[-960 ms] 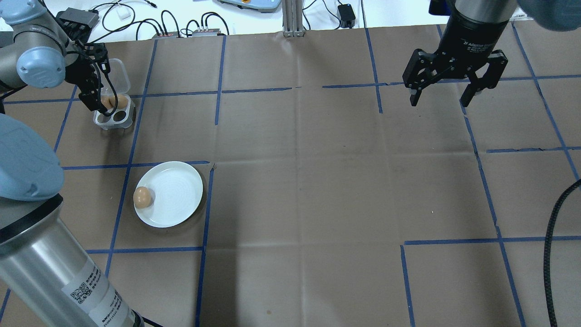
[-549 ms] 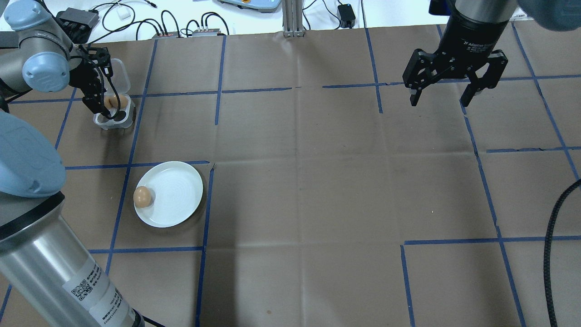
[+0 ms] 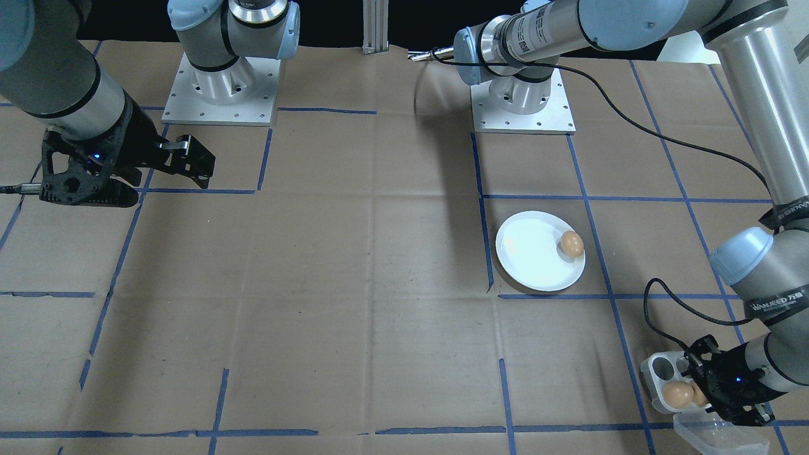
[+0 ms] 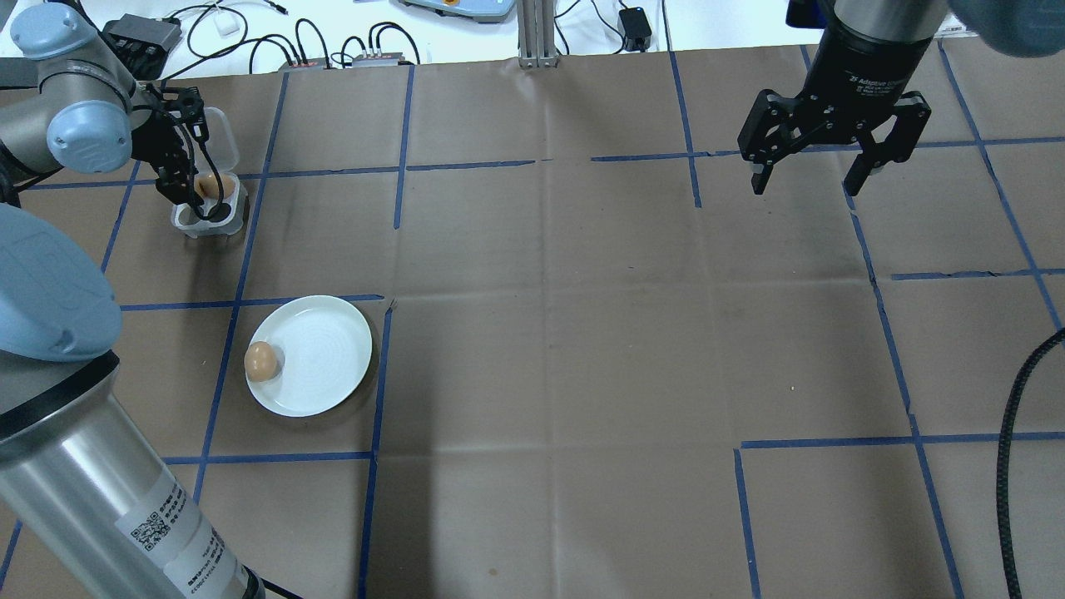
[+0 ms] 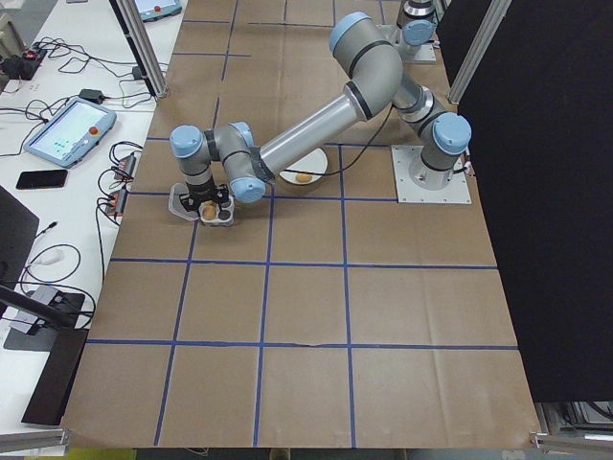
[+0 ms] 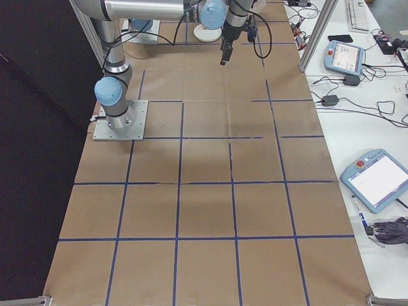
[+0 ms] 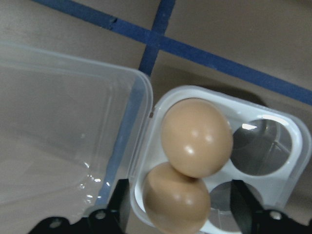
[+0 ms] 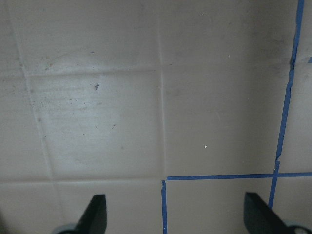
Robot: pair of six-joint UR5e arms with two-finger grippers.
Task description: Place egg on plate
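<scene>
The plate [image 4: 320,353] held one egg [image 4: 260,361]; the egg tray [image 7: 219,161] held two — the spread-fingered left gripper [image 7: 178,214] straddled one; the right gripper [image 4: 811,179] hung released.

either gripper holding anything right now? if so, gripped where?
Nothing held. Left gripper is open, fingers straddling the near egg in the egg tray, not closed on it. Right gripper is open and empty.

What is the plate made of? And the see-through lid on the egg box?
The plate looks like glazed white ceramic, smooth with faint rings, though it may be melamine. The lid looks like thin clear plastic: you see the tape through it, with shiny glints.
</scene>
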